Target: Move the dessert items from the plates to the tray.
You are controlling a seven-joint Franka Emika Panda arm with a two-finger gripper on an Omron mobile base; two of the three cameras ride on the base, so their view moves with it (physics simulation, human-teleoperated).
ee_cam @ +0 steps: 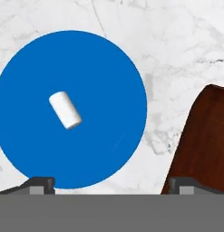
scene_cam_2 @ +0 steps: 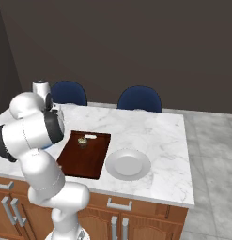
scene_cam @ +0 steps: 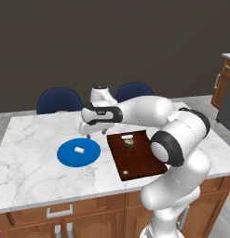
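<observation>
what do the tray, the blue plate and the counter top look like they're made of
The tray looks like dark stained wood: brown with faint grain and a slight sheen. The blue plate is a flat, uniform matte blue with no highlights; glazed ceramic or plastic, the render leaves it open. The counter top looks like polished marble, white with grey veining.
</observation>
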